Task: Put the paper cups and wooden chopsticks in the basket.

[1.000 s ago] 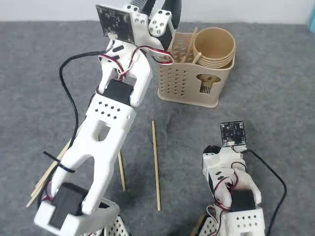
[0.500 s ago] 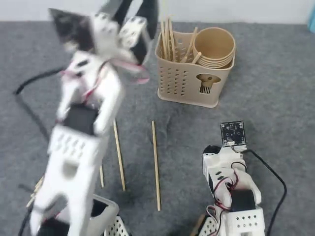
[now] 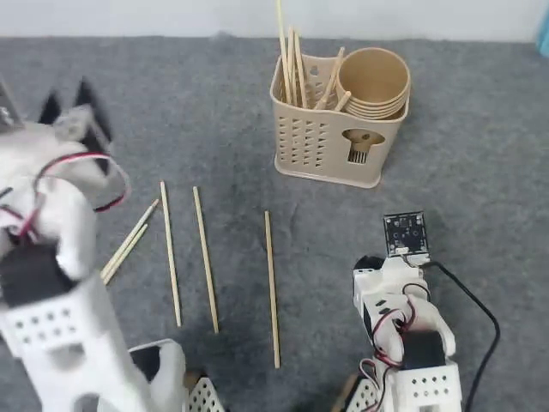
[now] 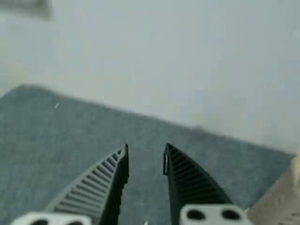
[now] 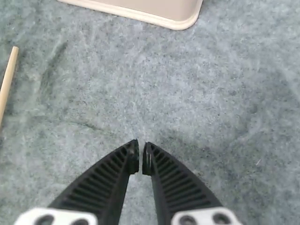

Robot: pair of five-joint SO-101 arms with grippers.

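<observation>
Basket far ctr on desk: paper cups stacked in right compt, chopsticks upright in left compt. Five loose chopsticks flat, near-left of basket. L jaws spread, empty. R jaws pressed together, empty.

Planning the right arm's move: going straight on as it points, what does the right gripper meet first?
Probably the grey carpet just ahead of the right gripper, short of the basket; depth is unclear. The loose chopstick lies off that line.
</observation>
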